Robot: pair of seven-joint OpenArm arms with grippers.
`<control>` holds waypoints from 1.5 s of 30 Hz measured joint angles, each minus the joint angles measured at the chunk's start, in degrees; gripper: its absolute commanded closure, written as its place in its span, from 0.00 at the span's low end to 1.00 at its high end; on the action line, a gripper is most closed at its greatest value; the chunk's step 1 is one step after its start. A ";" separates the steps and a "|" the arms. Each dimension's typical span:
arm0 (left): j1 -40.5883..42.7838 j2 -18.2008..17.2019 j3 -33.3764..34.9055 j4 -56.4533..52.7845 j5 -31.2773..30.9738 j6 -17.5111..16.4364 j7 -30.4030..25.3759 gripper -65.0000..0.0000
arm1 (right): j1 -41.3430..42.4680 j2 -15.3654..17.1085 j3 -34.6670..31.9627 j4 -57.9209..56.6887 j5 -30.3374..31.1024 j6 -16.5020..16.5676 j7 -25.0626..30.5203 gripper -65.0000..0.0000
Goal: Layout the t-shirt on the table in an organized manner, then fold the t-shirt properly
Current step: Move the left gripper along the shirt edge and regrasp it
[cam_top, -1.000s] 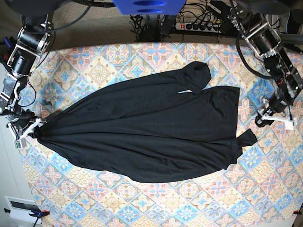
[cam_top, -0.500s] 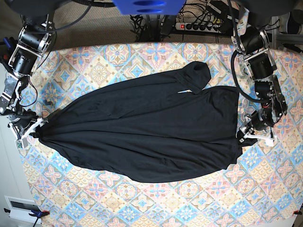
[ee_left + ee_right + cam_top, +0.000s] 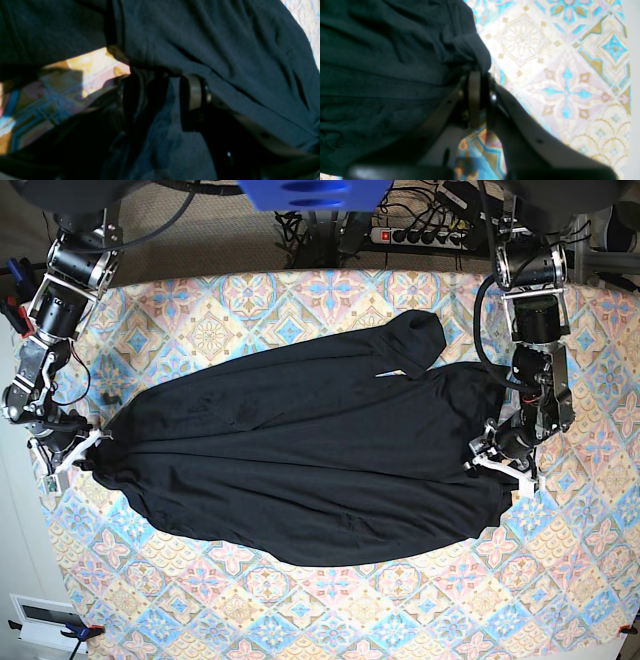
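The black t-shirt (image 3: pixel 300 470) lies spread across the patterned table (image 3: pixel 250 300), narrowing to a bunched point at its left end. My right gripper (image 3: pixel 80 455) is shut on that point; in the right wrist view the fingers (image 3: pixel 473 97) pinch gathered fabric (image 3: pixel 382 62) over the tablecloth (image 3: pixel 557 75). My left gripper (image 3: pixel 497 458) sits low at the shirt's right edge. In the left wrist view its jaws (image 3: pixel 163 77) stand apart, with black cloth (image 3: pixel 225 37) lying between and over them and a patch of table (image 3: pixel 82 65) showing.
A folded-over part of the shirt (image 3: pixel 415 340) sticks up toward the table's far edge. A power strip (image 3: pixel 415 235) and cables lie beyond the table's left edge. Bare patterned cloth borders the shirt along the front (image 3: pixel 350 610) and at the right (image 3: pixel 590 510).
My left arm has swung in from the table's right side to the shirt's right edge, and its jaws have narrowed a little. The right gripper keeps its hold and has barely moved.
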 measured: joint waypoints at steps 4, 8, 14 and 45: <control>0.35 -0.02 1.29 -0.02 0.09 0.20 -1.16 0.99 | 0.04 -0.15 -0.02 0.00 0.02 0.02 0.17 1.00; -0.61 0.02 1.57 -0.63 0.35 0.20 -4.31 0.97 | 0.04 -0.13 -0.02 -0.02 0.04 0.04 0.02 1.00; -8.35 0.15 2.01 -1.66 7.41 0.96 -5.25 1.00 | 0.07 -0.15 -0.07 0.04 0.09 0.17 0.15 1.00; 4.39 -1.86 -12.22 19.34 11.72 1.27 13.20 0.43 | -4.09 -0.52 -0.04 3.80 -0.04 0.15 -0.04 1.00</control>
